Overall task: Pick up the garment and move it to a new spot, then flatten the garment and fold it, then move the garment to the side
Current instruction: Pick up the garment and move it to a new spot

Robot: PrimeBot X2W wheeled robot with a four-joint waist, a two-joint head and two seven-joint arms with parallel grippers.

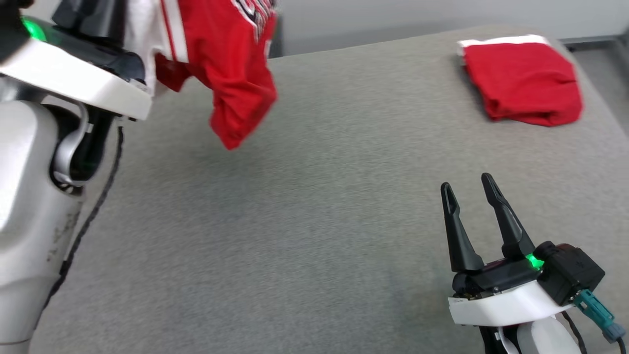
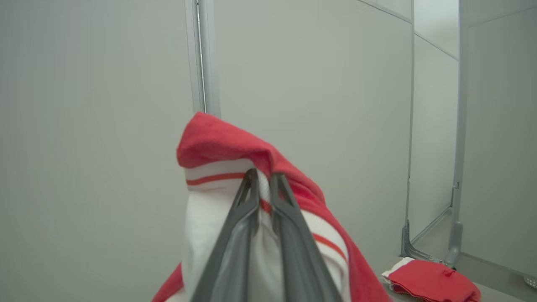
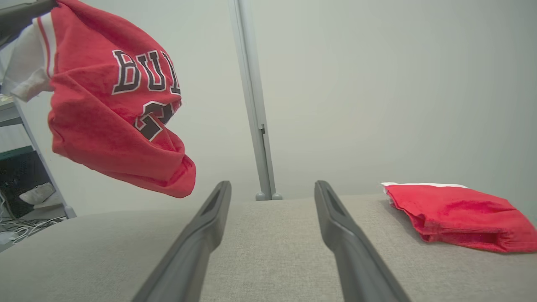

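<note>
Left claw (image 2: 262, 178) is clamped tight on the white-striped edge of the red jersey (image 1: 231, 64), which hangs bunched in the air above the far left of the bench (image 1: 314, 206), not touching it. Right claw (image 1: 466, 183) stands wide and empty over the bench's near right part. A folded red garment (image 1: 523, 81) lies at the bench's far right corner

We note our left gripper (image 2: 263, 176) with both fingers pinched together on the white, red-striped band of the garment (image 2: 218, 142). Red cloth bunches above the tips and drapes down to the right. Behind: pale wall panels (image 2: 314, 84), grey post (image 2: 203, 54). Lower right: second red garment (image 2: 432, 280), folded.
</note>
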